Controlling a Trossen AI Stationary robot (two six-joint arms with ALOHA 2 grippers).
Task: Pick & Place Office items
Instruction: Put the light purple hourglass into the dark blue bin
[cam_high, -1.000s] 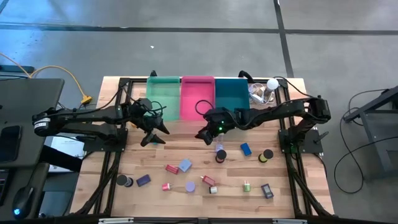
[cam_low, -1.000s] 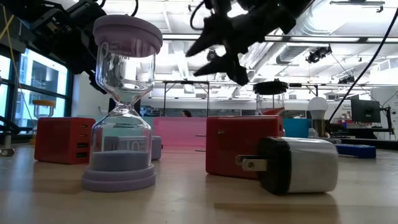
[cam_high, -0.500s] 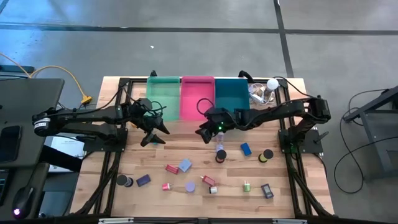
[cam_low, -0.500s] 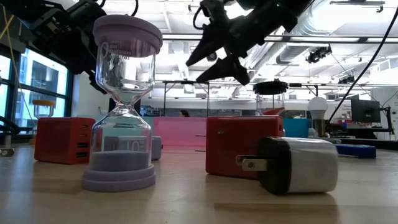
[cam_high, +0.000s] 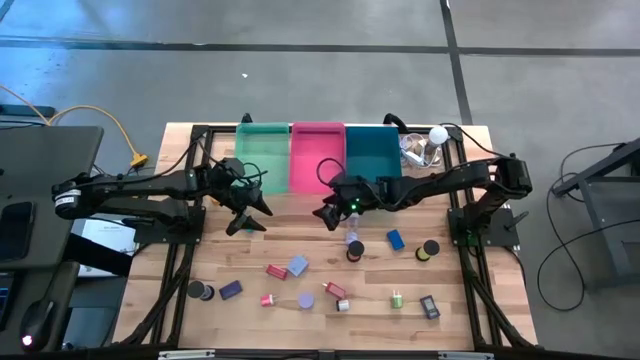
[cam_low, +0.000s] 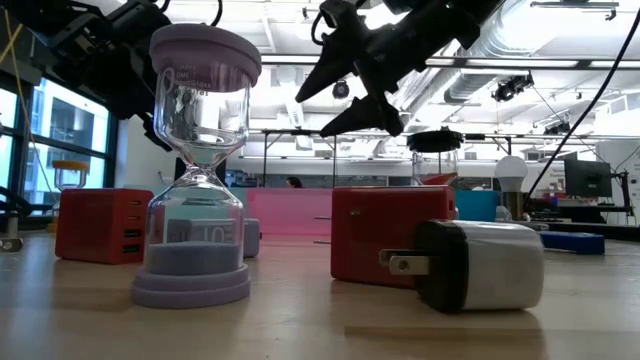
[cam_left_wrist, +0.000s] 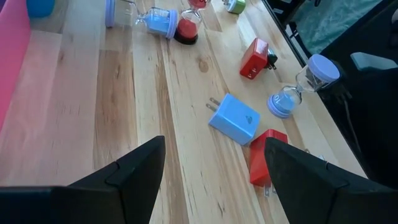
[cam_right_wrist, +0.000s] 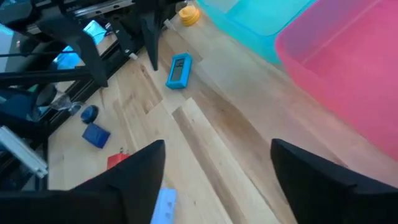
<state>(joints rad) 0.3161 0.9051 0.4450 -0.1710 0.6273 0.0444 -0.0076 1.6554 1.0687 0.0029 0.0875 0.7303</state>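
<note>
Two dark arms reach over a wooden bench, seen from above. Using the pink bin at the bench's far edge as landmark: a green bin touches its left side and a teal bin its right.

Left of the pink bin and nearer the viewer, the left pincer hangs above a small teal item, fingers spread and holding nothing.

Just in front of the pink bin, the right pincer hovers above the bench, its fingers parted and empty in both the level view and its own wrist view.

Well in front of the pink bin, the office items lie scattered on the bench: a dark roll, a red block, a light blue block, a lavender sand timer and, farther right, a blue block and a dark clip.

By my judgement, the right arm is between items, with nothing in hand and many pieces unsorted. The next move calls for reaching toward the scattered items, lowering over one small piece and closing squarely on it.
</note>
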